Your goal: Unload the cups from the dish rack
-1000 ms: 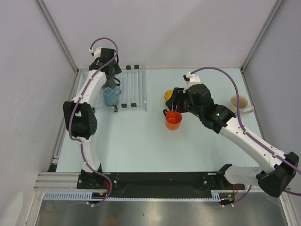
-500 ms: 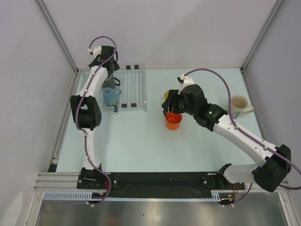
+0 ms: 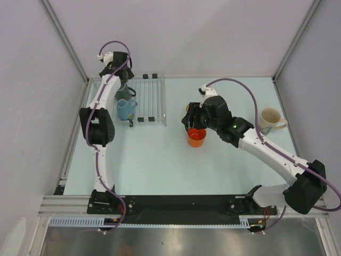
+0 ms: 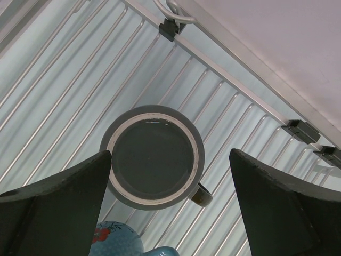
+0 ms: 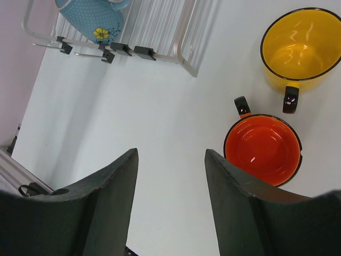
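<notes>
The clear dish rack stands at the back left. A dark grey mug sits on its bars, seen end-on, handle to the lower right. A light blue mug sits just in front of it; it also shows in the left wrist view. My left gripper is open above the grey mug, fingers either side and clear of it. The orange mug and yellow mug stand upright on the table. My right gripper is open and empty, just left of the orange mug.
A cream mug stands upright at the right side of the table. The rack's near end with black clips and the blue mug show in the right wrist view. Walls close in at the back and sides.
My right gripper has barely moved. My left arm has reached slightly further back over the rack. No mug has moved.
</notes>
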You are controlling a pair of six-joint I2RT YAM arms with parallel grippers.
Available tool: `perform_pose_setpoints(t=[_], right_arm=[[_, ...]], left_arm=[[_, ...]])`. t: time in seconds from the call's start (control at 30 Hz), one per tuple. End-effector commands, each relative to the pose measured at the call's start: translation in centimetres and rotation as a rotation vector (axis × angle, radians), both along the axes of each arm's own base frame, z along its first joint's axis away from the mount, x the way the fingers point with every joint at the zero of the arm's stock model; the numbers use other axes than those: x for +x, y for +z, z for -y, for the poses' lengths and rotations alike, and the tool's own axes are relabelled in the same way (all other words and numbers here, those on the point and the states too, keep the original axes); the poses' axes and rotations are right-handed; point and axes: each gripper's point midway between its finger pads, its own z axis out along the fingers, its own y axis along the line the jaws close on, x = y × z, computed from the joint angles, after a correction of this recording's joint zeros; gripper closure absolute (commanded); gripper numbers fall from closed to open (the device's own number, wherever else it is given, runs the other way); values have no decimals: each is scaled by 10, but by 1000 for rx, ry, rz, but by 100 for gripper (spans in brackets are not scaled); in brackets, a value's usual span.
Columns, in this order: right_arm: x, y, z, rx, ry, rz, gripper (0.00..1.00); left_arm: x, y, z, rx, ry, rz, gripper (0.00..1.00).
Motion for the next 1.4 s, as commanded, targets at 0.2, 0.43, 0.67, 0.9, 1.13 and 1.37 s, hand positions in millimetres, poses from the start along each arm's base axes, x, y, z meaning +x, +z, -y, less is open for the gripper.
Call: perform_pose_setpoints(t=[0.2, 0.43, 0.67, 0.9, 1.13, 1.37], right_arm=[[1, 0, -7, 43, -1, 0, 42], [3, 4, -3, 29, -14, 24, 42], [4, 1, -3, 33, -16, 9, 41], [3, -4, 1, 13, -24, 4, 41], [8, -8, 7, -4, -42, 2, 41], [10, -12, 3, 8, -35, -17, 41]], left_arm=[[-14, 11, 2, -68, 4, 30, 2], [-14, 29, 6, -86, -16, 75, 1], [-18, 26, 6, -82, -14, 64, 0], [-13, -21, 10, -95, -23, -23, 0], [-2, -47, 14, -105, -33, -55, 0], [7, -50, 14, -109, -47, -55, 1]])
